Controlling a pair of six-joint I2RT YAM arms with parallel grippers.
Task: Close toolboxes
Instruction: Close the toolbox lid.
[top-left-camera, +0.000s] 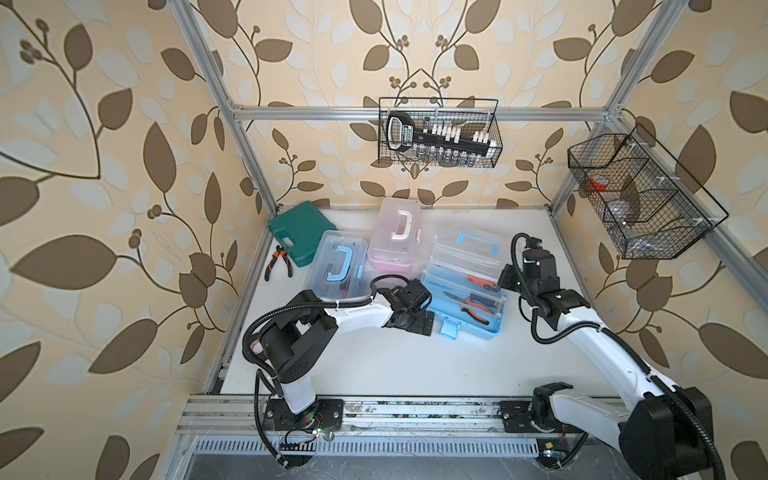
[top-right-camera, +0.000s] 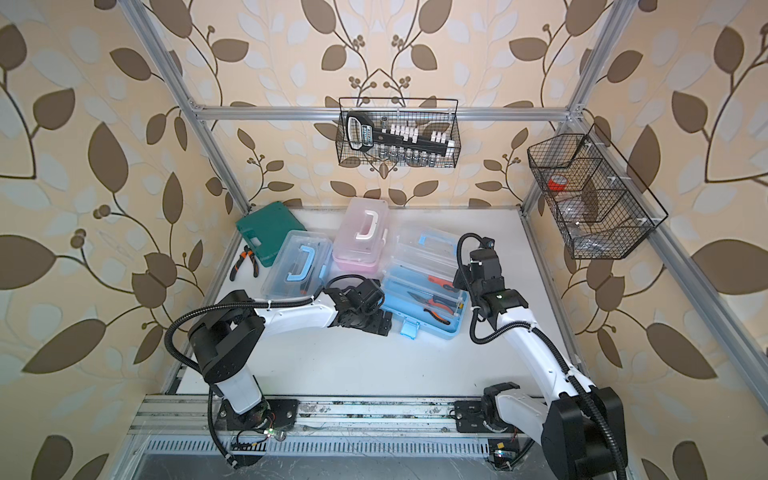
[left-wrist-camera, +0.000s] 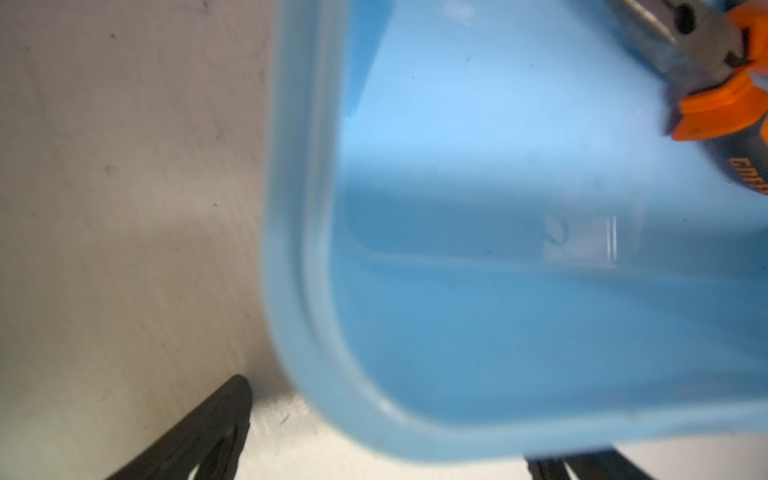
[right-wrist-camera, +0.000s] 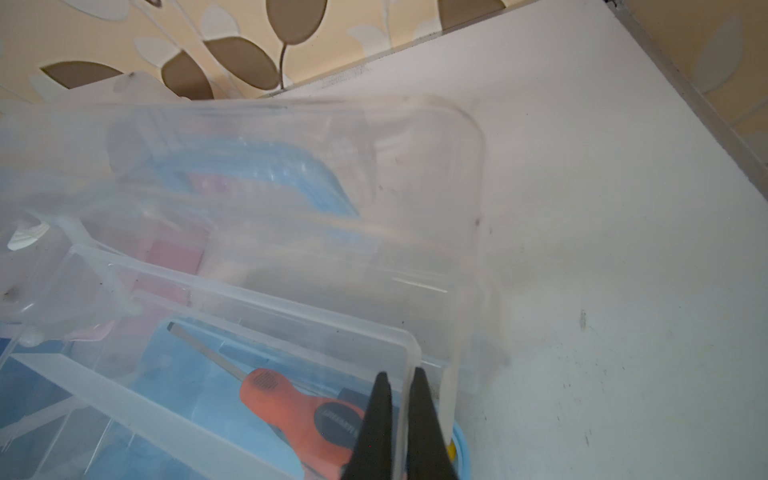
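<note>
Nearest, the left gripper (top-left-camera: 417, 322) stands spread wide and empty at the front-left corner of the open box (top-left-camera: 478, 328), whose blue latch (top-left-camera: 450, 330) hangs down at the front. In the left wrist view the base corner fills the frame between the fingertips, touching neither as far as I can tell. Pliers (left-wrist-camera: 723, 95) lie inside; the orange lettering on their grip seems to start with a G and runs out of frame, so it is unreadable.

At the box's right end the right gripper (right-wrist-camera: 401, 399) is pinched tight on the end wall of the clear tray (right-wrist-camera: 249, 293), with the lid (right-wrist-camera: 465, 166) tilted back behind it. A screwdriver (right-wrist-camera: 291, 407) shows through the tray; its round handle badge is too blurred to read.

This looks like the last box to close. To do it well, I'd brace the base with the left gripper so it can't slide, swing tray and lid forward and down in one arc, then let go and snap the latch up.

Farther back the blue box (top-left-camera: 334, 266) and pink box (top-left-camera: 395, 237) sit with lids down. On the wall, the socket rail (top-left-camera: 440, 139) carries a handle label — too small to read
</note>
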